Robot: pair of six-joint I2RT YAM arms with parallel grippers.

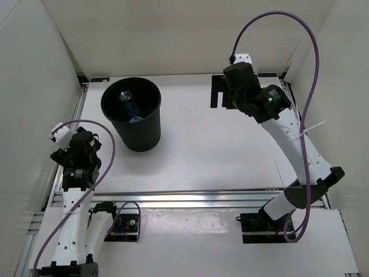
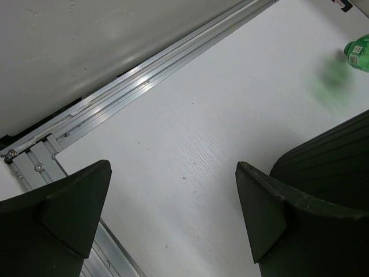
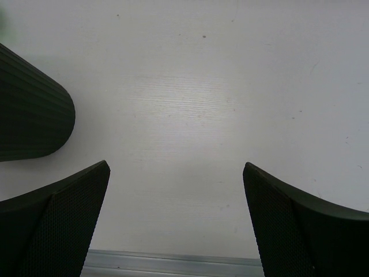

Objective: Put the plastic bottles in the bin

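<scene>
The round black bin point(image 1: 138, 130) stands upright at the back left of the table. Inside it I see a clear bottle with a blue label point(image 1: 128, 104). The green bottle point(image 2: 358, 51) shows only at the top right edge of the left wrist view, lying on the table beyond the bin's ribbed wall point(image 2: 334, 156); it is hidden in the top view. My left gripper point(image 1: 86, 139) is open and empty, left of the bin point(image 2: 173, 167). My right gripper point(image 1: 219, 91) is open and empty over the back right of the table point(image 3: 176, 165), with the bin's wall point(image 3: 29, 115) to its left.
White walls close in the table on the left, back and right. An aluminium rail point(image 2: 144, 75) runs along the table's left edge, and another point(image 1: 190, 199) crosses the near edge. The right arm's purple cable point(image 1: 311, 52) loops high above the back right.
</scene>
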